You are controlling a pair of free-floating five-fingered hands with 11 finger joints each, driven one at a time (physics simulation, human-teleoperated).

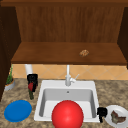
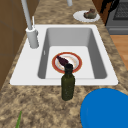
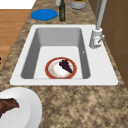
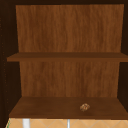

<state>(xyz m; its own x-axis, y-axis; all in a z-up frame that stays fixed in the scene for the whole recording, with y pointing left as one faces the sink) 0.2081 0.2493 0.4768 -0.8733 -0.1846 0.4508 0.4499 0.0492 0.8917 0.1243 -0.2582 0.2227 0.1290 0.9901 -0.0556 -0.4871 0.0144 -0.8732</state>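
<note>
No writing, label, brand, number or sign can be read on anything around the sink (image 1: 40,105).

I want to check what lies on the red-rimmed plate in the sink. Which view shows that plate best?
The right side view: the red-rimmed plate lies unobstructed in the sink basin, dark food on it. In the left side view a dark green bottle overlaps its near edge. In the front view a large red ball hides it.
</note>
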